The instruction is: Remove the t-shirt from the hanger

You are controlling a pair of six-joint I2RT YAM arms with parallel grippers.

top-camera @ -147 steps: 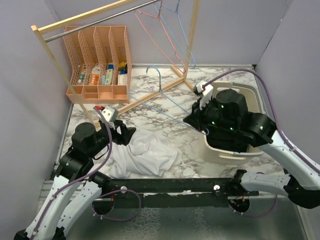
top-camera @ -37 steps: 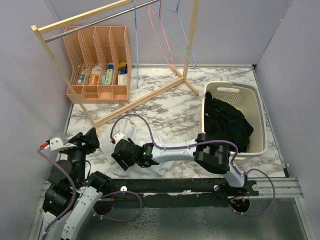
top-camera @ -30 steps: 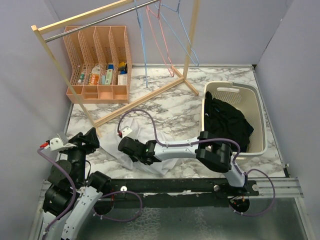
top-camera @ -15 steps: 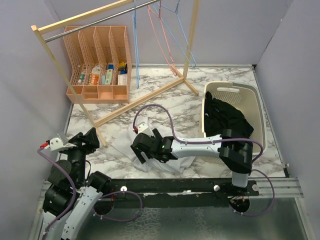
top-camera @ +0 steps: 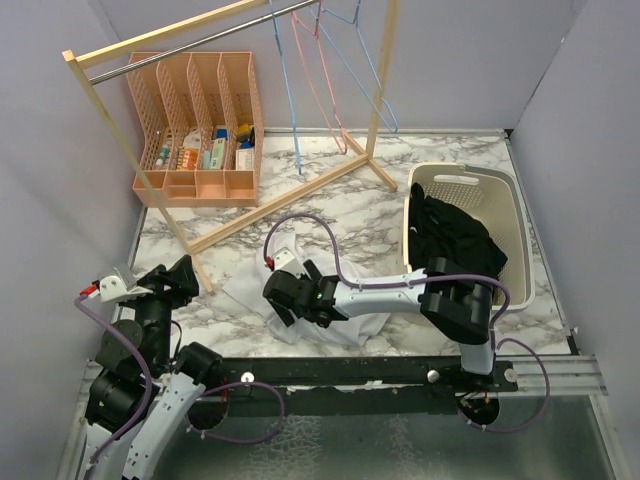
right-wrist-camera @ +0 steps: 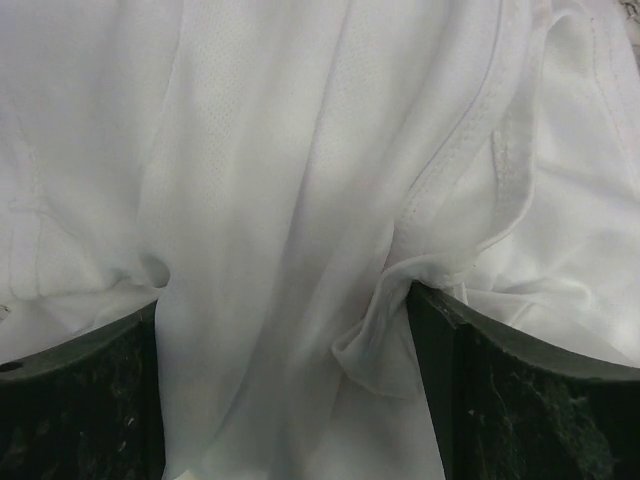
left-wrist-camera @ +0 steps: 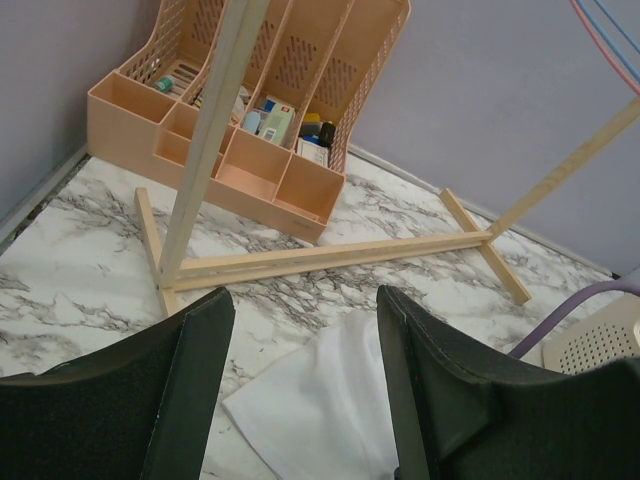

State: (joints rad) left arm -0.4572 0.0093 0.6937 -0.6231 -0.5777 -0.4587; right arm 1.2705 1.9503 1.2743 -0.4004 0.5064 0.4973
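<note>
The white t-shirt (top-camera: pixel 245 292) lies crumpled on the marble table, off the hanger. The thin blue hanger (top-camera: pixel 291 110) hangs bare on the rack's rail. My right gripper (top-camera: pixel 291 300) is down on the shirt, jaws open and wide apart. In the right wrist view the t-shirt (right-wrist-camera: pixel 300 170) fills the frame, and a fold bunches against the inner side of the right finger of the right gripper (right-wrist-camera: pixel 283 312). My left gripper (top-camera: pixel 176 279) is pulled back at the near left, open and holding nothing. In its wrist view the t-shirt (left-wrist-camera: pixel 300 425) shows between the spread jaws of the left gripper (left-wrist-camera: pixel 305 385), well beyond them.
A wooden clothes rack (top-camera: pixel 290 195) crosses the back of the table, with pink and blue hangers (top-camera: pixel 325 85) on its rail. A peach desk organizer (top-camera: pixel 200 130) stands at the back left. A cream laundry basket (top-camera: pixel 520 235) holding black clothing (top-camera: pixel 455 245) sits at the right.
My right gripper came down leftward onto the shirt and opened its jaws. The blue hanger it held earlier now hangs on the rail, swinging. The left arm has drawn back and stays still.
</note>
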